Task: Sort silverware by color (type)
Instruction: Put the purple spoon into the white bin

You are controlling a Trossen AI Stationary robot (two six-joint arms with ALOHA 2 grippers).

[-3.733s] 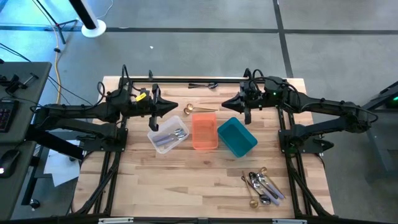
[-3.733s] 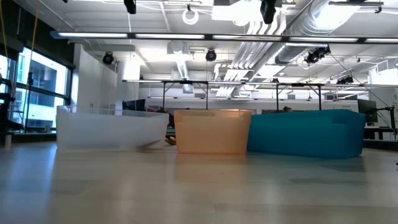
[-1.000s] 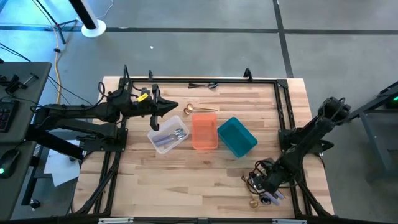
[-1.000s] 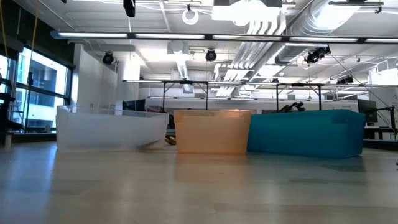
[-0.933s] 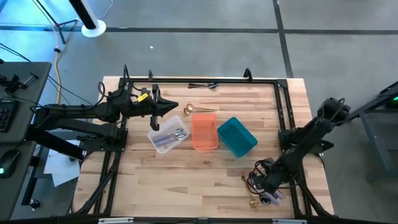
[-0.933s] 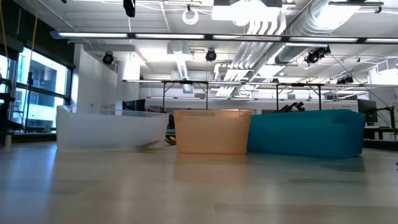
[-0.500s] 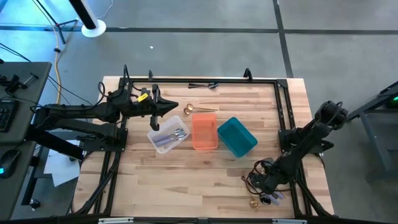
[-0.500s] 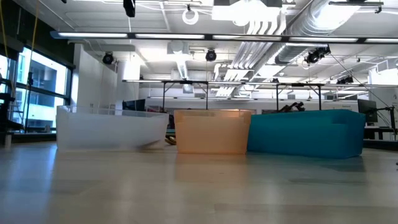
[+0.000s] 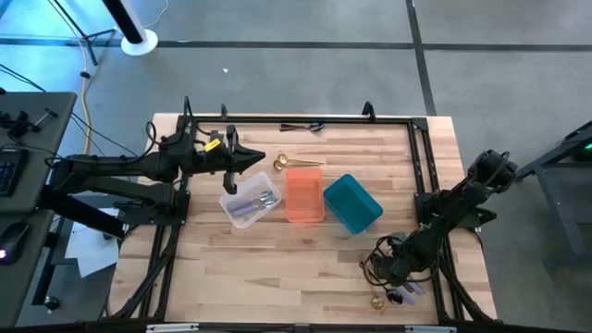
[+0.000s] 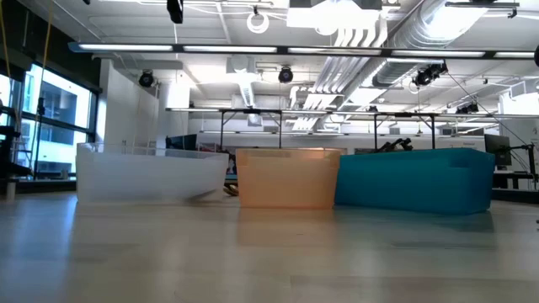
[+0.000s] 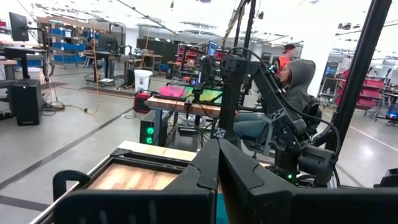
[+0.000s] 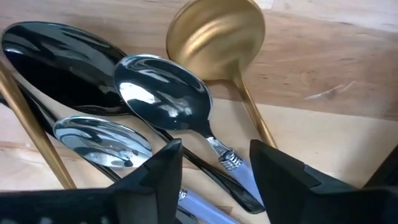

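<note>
Three bins sit mid-surface in a row, the clear bin (image 9: 250,203), the orange bin (image 9: 304,195) and the teal bin (image 9: 352,203), presumably one per colour of silverware. The clear one already holds silver pieces.

The right gripper (image 9: 387,268) is down over the unsorted pile (image 9: 396,291) at the near right corner of the surface (image 9: 277,268). Its fingers (image 12: 155,171) are apart, straddling the handle of a silver spoon (image 12: 163,93), with nothing clamped yet; I judge a pick of that spoon is being set up.

Only the right wrist view shows the pile closely: a gold spoon (image 12: 216,37), a black spoon (image 12: 56,68) and a second silver spoon (image 12: 102,142) crowd the target.

The high view alone shows two stray gold spoons (image 9: 294,164) behind the orange bin and dark pieces (image 9: 301,127) at the far edge. The left gripper (image 9: 254,159) waits with fingers shut and empty above the clear bin's far side.
</note>
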